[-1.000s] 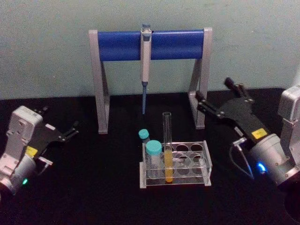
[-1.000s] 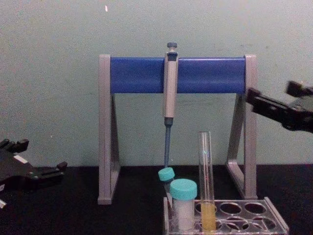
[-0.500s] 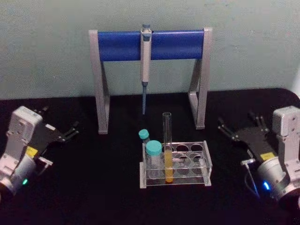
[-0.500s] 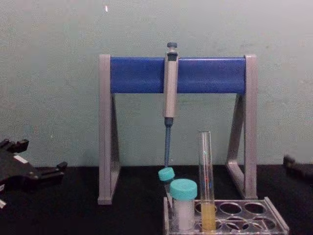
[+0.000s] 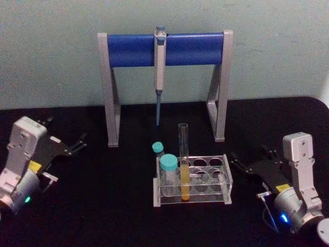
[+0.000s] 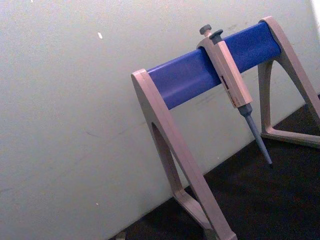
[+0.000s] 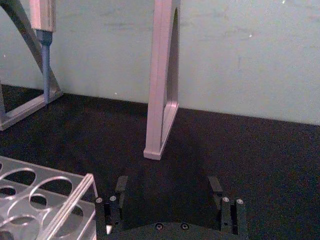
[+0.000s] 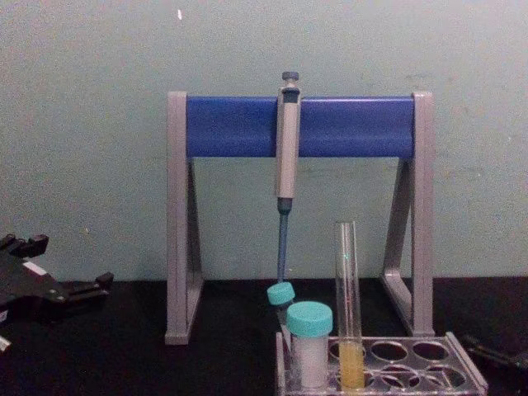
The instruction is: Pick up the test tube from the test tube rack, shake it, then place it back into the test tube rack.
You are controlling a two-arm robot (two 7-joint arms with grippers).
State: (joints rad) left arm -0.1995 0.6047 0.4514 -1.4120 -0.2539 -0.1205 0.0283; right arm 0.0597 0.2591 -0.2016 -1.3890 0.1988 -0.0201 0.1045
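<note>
Head view: test tube (image 5: 183,160) upright in test tube rack (image 5: 226,181), front row, beside teal-capped vials (image 5: 168,164); right tool (image 5: 251,165) low on bench (image 5: 103,206), just beside rack, fingers spread, empty; left tool (image 5: 69,146) parked well apart, open. Right wrist view: fingers (image 7: 120,189) parted, rack corner adjacent. Chest view: pipette (image 8: 286,148) hangs behind. Judgement: glass, light, slippery, fragile, uncapped; grip bare upper section above liquid; lift straight, room overhead w/ pipette tip near.

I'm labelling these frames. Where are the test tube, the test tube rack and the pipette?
test tube (image 5: 184,180): head view, liquid-filled lower part.
test tube rack (image 5: 227,177): head view, right end wall.
pipette (image 8: 287,144): chest view, grey body.
</note>
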